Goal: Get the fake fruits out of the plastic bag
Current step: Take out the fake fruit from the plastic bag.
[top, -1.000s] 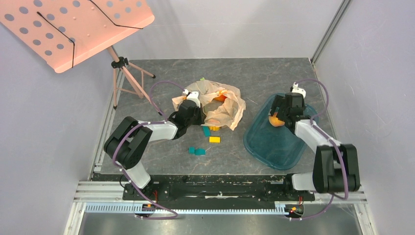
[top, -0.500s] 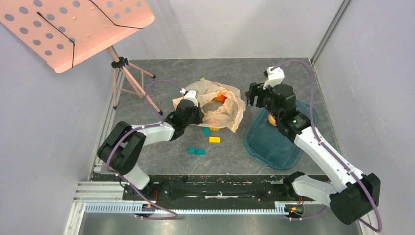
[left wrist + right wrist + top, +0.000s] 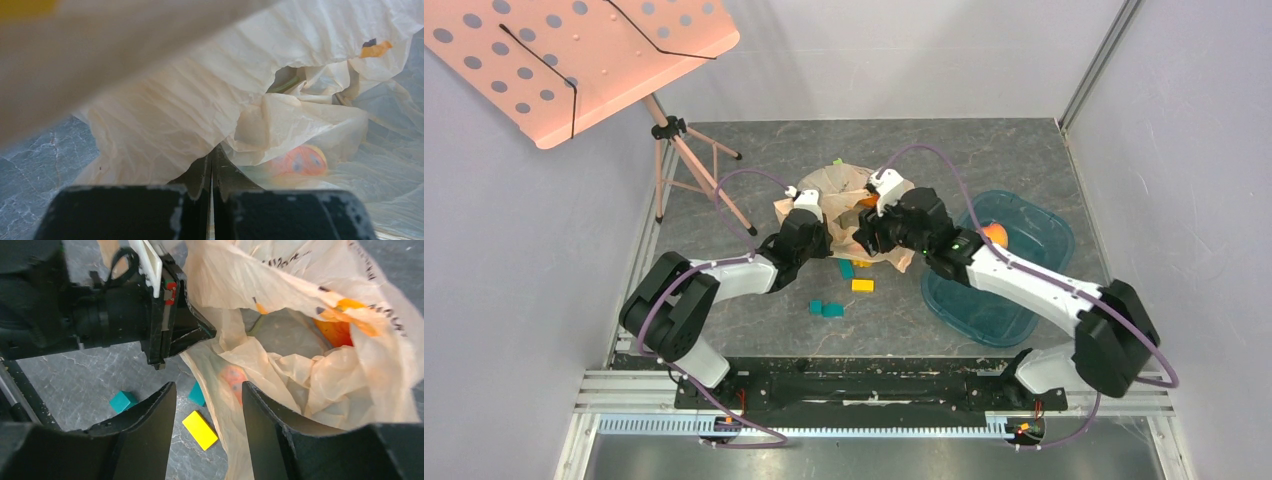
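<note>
A pink-orange lump (image 3: pixel 300 161) shows only dimly through the plastic bag (image 3: pixel 165 115) film; identity not determinable. An orange item (image 3: pixel 332 332) is mostly covered by bag folds.

Crinkly thin plastic bag (image 3: pixel 295 365) — translucent, matt marbled table (image 3: pixel 824 150)

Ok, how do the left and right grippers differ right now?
The left gripper is shut, pinching the bag at its edge; the right gripper is open and holds nothing. The left gripper is at the bag's side; the right gripper hangs over the bag's mouth. Both are black and close to the bag.
</note>
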Robot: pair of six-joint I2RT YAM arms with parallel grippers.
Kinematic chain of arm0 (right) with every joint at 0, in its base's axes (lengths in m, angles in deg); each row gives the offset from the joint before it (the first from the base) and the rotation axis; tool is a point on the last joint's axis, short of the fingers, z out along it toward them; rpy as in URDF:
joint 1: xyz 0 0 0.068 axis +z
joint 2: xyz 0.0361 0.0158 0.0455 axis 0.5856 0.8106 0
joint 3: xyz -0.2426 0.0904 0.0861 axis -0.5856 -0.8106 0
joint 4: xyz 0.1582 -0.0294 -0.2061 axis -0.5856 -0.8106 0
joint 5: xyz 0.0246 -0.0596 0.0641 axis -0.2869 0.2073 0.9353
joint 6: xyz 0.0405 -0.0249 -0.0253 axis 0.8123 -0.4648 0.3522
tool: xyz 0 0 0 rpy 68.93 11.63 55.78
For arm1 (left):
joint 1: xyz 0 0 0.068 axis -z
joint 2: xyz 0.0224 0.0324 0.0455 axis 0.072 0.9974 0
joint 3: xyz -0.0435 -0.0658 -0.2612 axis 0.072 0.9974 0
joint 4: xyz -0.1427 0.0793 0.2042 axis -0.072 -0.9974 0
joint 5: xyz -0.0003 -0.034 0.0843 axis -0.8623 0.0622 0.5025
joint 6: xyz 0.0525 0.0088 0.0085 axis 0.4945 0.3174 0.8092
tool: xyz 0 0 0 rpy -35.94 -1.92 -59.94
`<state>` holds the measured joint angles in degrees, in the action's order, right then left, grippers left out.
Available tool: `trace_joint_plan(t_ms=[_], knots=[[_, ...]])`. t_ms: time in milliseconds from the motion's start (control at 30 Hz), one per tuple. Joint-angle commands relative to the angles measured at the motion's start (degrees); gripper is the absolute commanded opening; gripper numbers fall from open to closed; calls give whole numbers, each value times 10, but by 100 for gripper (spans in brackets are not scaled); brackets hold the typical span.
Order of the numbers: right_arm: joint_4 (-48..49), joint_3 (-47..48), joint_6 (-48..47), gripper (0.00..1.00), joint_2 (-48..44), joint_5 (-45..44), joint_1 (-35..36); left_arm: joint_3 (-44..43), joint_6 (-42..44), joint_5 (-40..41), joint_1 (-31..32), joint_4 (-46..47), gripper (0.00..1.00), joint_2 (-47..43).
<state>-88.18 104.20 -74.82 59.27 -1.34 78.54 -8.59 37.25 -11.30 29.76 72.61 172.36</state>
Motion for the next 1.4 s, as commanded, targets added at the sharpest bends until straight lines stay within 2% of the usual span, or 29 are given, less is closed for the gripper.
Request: trace_joint_plan(t_ms=[0, 100, 300, 600, 1033, 1200, 1367], knots=[[59, 33, 12, 53, 56, -7, 5, 1, -9, 28, 1, 25, 2, -14], [74, 46, 29, 53, 99, -30, 5, 6, -4, 46, 1, 24, 2, -17], [71, 92, 50, 45, 175, -103, 5, 6, -7, 58, 1, 19, 2, -15], [50, 167, 7, 44, 264, -179, 5, -4, -15, 38, 1, 18, 2, -5], [27, 226, -227, 66, 324, -260, 4, -18, -10, 34, 2, 9, 2, 8], [32, 244, -267, 71, 351, -268, 0, -28, -6, 38, 1, -5, 2, 15], [41, 260, -301, 87, 373, -267, -2, -35, -3, 36, 2, -13, 2, 20]])
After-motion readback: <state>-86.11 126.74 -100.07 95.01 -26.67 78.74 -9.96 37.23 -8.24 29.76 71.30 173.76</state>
